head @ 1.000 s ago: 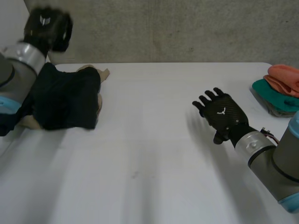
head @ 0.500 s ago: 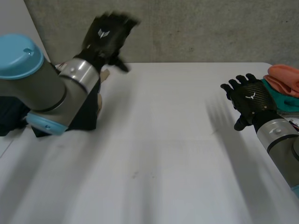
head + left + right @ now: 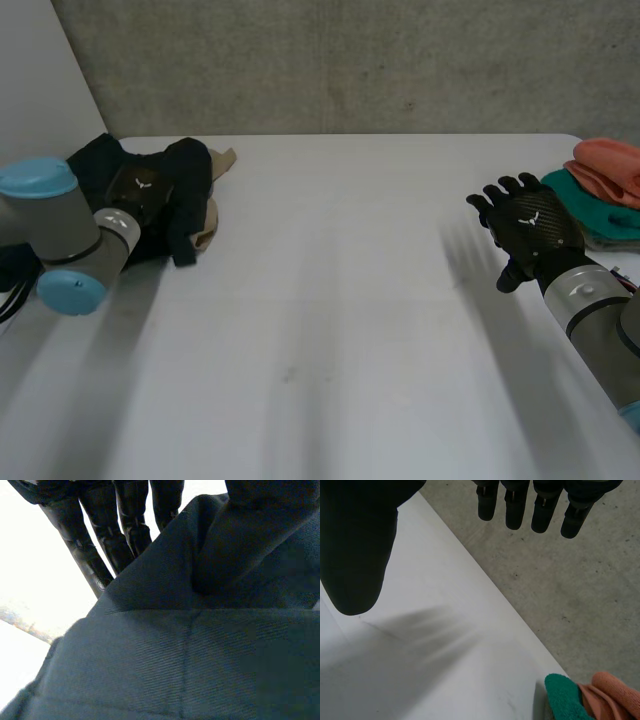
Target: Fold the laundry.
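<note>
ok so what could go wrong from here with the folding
1. The dark garment lies bunched over a tan cloth at the table's edge. The left hand, with the dark cloth between thumb and fingers, might drag both together or push them off.
2. The right hand hovers open close to the orange and teal stack. A careless swing could knock that stack apart.

White table (image 3: 330,300) (far edge straight); grey concrete wall (image 3: 400,60) behind, speckled.
</note>
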Available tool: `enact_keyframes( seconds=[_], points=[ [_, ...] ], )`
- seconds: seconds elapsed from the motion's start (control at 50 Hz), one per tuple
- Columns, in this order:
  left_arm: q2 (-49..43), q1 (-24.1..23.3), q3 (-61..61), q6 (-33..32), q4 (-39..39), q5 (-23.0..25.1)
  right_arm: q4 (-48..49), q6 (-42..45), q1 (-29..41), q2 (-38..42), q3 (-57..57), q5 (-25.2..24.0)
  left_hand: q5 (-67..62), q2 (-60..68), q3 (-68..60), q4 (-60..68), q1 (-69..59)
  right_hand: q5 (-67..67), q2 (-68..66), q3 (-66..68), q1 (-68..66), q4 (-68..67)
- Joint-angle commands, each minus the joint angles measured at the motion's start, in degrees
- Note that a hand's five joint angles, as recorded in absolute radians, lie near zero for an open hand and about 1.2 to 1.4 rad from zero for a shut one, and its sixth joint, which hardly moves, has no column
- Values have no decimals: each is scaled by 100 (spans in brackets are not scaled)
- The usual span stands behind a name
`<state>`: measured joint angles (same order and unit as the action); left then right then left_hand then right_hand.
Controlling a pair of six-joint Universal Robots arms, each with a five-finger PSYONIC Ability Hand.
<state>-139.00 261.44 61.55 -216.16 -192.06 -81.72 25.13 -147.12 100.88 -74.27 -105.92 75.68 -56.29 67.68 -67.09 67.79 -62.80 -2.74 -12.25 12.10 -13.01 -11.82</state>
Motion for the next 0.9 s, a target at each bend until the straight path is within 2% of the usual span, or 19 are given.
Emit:
enact_keyframes(
  seconds=[0.02, 0.16, 0.2, 0.34, 0.42, 0.56, 0.64, 0.72, 0.76, 0.78, 0.84, 0.9],
  points=[
    [1091, -382, 76, 397, -691, -239, 9, 26, -7, -9, 1, 8, -1371, 1232, -1291, 1221, -1720, 274, 225, -210, 301, 182],
    [2104, -1217, -240, 1391, -1246, -240, 27, -27, -7, -9, 10, 78, -1371, 1232, -1291, 1221, -1720, 274, 225, -210, 301, 182],
    [2368, -1542, -459, 1883, -1272, -240, 44, -36, -16, -26, 1, 96, -1371, 1232, -1291, 1221, -1720, 274, 225, -210, 301, 182],
    [2518, -2386, -724, 3498, -1544, -126, 53, -36, -25, -61, 1, 140, -1371, 1232, -1291, 1221, -1720, 274, 225, -210, 301, 182],
    [2466, -2624, -680, 3923, -1703, -38, 62, -45, -60, -70, 10, 140, -1371, 1232, -1291, 1221, -1720, 274, 225, -210, 301, 182],
    [2035, -2791, -250, 3775, -1598, -64, 53, -185, -218, -79, 89, 149, -1371, 1232, -1291, 1221, -1720, 274, 225, -210, 301, 182],
    [1912, -2791, 347, 3415, -1326, -81, 1, -378, -271, -79, 168, 140, -1371, 1232, -1291, 1221, -1720, 274, 225, -210, 301, 182],
    [1815, -2730, 848, 2740, -931, -64, -8, -423, -288, -70, 203, 131, -1371, 1232, -1291, 1221, -1720, 274, 225, -210, 301, 182],
    [1763, -2704, 946, 2483, -798, -99, -8, -431, -288, -70, 203, 131, 1387, -1526, 1467, -1537, 1038, 274, 225, -210, 301, 182],
    [1693, -2669, 1007, 2160, -606, -108, -8, -431, -280, -62, 203, 131, 3883, -4022, 3964, -4034, 3535, 274, 225, -210, 301, 182],
    [1639, -2642, 1060, 1938, -447, -160, -26, -431, -280, -44, 194, 140, 3942, -4081, 4022, -4092, 3593, 274, 225, -210, 301, 182],
    [1587, -2485, 1174, 1639, -183, -406, -61, -423, -288, -26, 151, 105, 4043, -4182, 4123, -4193, 3694, 274, 225, -210, 301, 182]
  ],
)
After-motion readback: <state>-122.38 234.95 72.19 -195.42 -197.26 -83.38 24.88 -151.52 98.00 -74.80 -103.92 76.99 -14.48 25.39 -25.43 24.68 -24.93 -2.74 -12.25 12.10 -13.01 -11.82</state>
